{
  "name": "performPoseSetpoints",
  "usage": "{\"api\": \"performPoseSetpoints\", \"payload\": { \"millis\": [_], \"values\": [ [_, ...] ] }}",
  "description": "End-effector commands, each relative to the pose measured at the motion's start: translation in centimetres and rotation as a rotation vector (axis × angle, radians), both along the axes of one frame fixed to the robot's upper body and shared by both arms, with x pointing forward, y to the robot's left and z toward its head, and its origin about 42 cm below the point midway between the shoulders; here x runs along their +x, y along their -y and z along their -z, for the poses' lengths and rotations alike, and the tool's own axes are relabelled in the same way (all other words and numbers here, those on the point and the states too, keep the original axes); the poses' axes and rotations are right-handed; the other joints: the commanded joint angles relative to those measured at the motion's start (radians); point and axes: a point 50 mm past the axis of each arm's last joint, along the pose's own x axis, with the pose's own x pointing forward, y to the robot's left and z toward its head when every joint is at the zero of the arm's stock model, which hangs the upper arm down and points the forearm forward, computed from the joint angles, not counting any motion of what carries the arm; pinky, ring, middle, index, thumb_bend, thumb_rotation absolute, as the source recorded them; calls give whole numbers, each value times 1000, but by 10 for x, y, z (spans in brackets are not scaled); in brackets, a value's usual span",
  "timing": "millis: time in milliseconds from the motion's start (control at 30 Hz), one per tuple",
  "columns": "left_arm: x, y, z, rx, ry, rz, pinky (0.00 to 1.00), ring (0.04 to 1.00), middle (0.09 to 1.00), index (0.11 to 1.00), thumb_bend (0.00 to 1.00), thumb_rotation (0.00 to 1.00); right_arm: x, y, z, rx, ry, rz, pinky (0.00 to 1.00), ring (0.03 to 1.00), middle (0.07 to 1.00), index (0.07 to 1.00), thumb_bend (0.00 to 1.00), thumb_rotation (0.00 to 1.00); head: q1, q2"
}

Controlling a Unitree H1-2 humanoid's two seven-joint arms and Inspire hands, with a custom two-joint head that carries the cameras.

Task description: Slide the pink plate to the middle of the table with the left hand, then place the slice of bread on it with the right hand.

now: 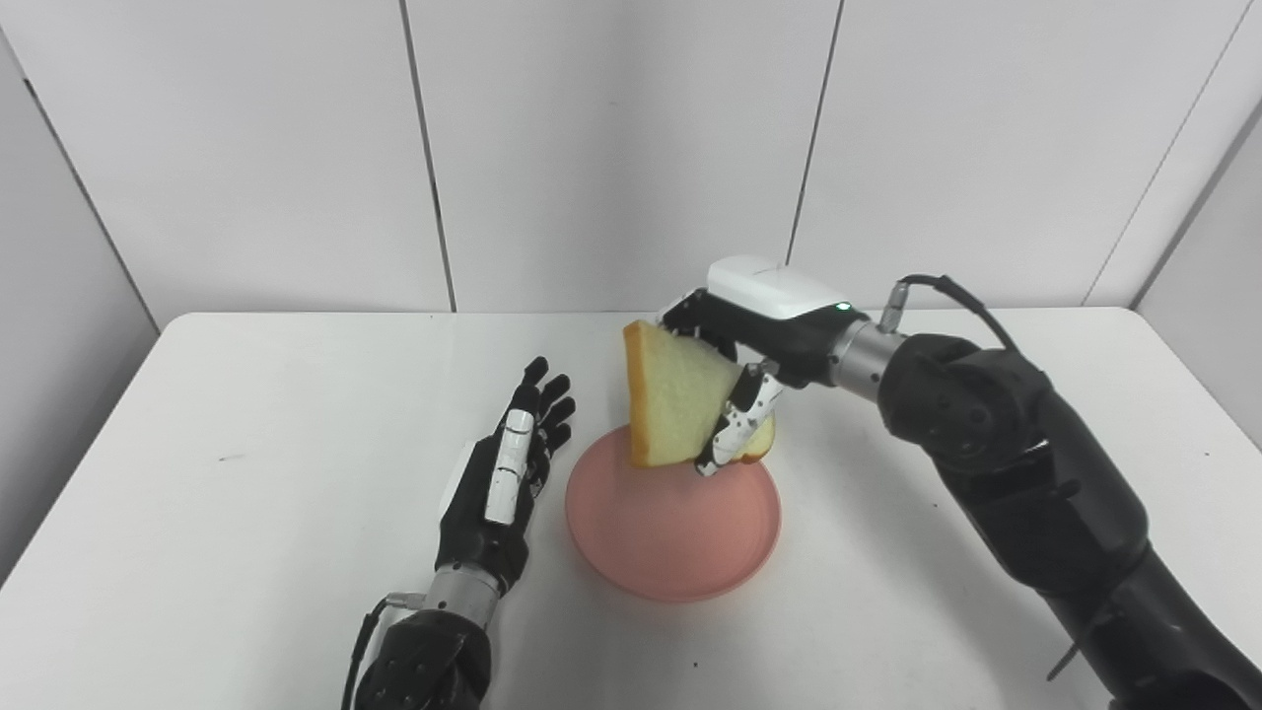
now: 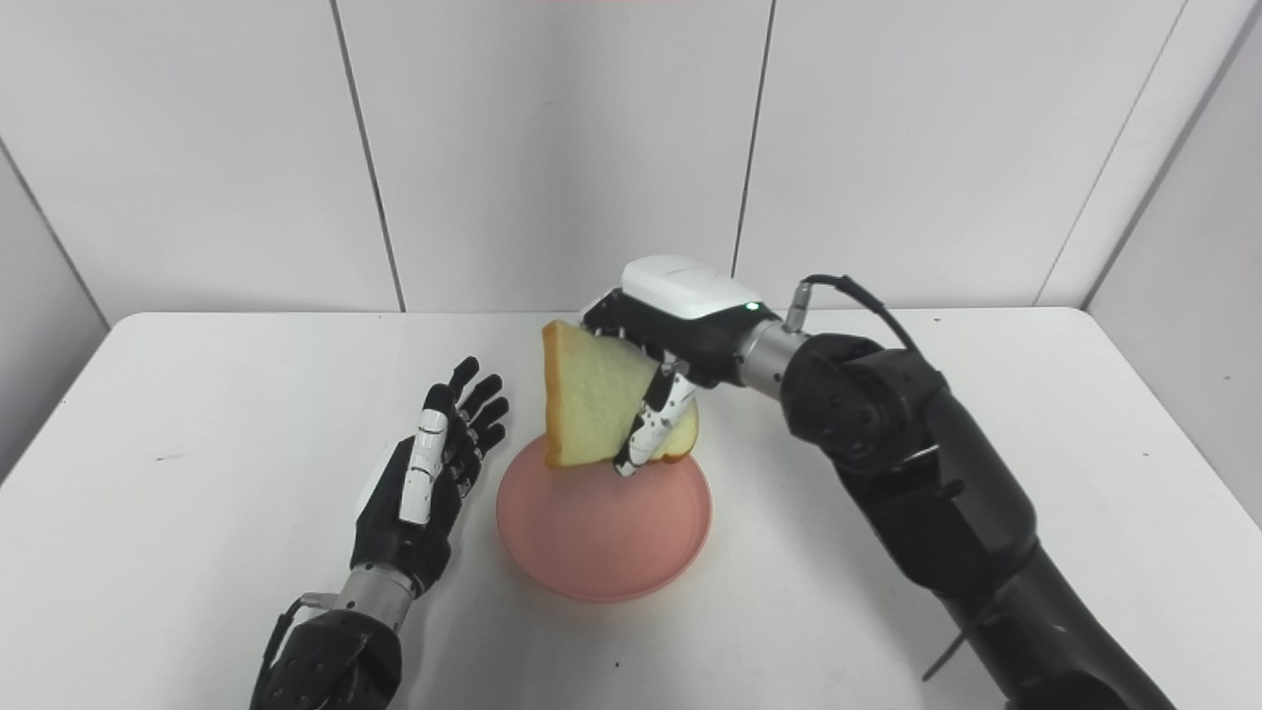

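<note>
The pink plate (image 1: 670, 528) lies near the middle of the white table (image 1: 246, 473). My right hand (image 1: 749, 340) is shut on the slice of bread (image 1: 675, 404) and holds it on edge just above the plate's far rim. The bread also shows in the right eye view (image 2: 592, 409). My left hand (image 1: 503, 473) is open and empty, fingers stretched out, held above the table just left of the plate, a small gap apart from its rim.
White wall panels (image 1: 611, 148) stand right behind the table's far edge. My right arm (image 1: 1035, 493) crosses the right half of the table.
</note>
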Motion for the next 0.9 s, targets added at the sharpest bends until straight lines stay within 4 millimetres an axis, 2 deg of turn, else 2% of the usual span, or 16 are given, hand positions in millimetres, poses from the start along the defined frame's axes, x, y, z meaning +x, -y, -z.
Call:
{"api": "performPoseSetpoints", "payload": {
  "millis": [0, 200, 300, 333, 400, 633, 867],
  "values": [
    [6, 7, -24, -19, 81, 19, 972, 953, 959, 963, 705, 953, -2, -12, -26, 13, 69, -38, 371, 372, 479, 550, 510, 0, 1, 0],
    [8, 6, -27, -37, 76, 19, 989, 956, 963, 965, 720, 941, 2, -21, -7, -12, 2, -49, 307, 353, 457, 555, 507, 0, 0, 7],
    [8, 5, -27, -38, 78, 18, 990, 955, 966, 969, 725, 939, 7, -20, 4, -46, -28, -35, 282, 392, 500, 496, 517, 0, 5, 9],
    [8, 5, -27, -37, 78, 18, 985, 953, 966, 969, 729, 940, 7, -20, 5, -51, -31, -34, 283, 367, 469, 528, 511, 0, 5, 9],
    [9, 5, -28, -36, 79, 13, 976, 947, 965, 968, 738, 933, 9, -18, 11, -52, -52, -24, 318, 360, 470, 548, 509, 0, 5, 9],
    [8, 6, -29, -32, 79, 3, 968, 941, 961, 966, 737, 942, 17, -14, 31, -32, -77, -11, 394, 386, 499, 535, 512, 0, 7, 11],
    [8, 6, -31, -29, 91, 6, 968, 945, 964, 970, 727, 946, 29, -7, 43, -19, -84, 39, 375, 380, 484, 542, 512, 0, 10, 16]
  ]
}}
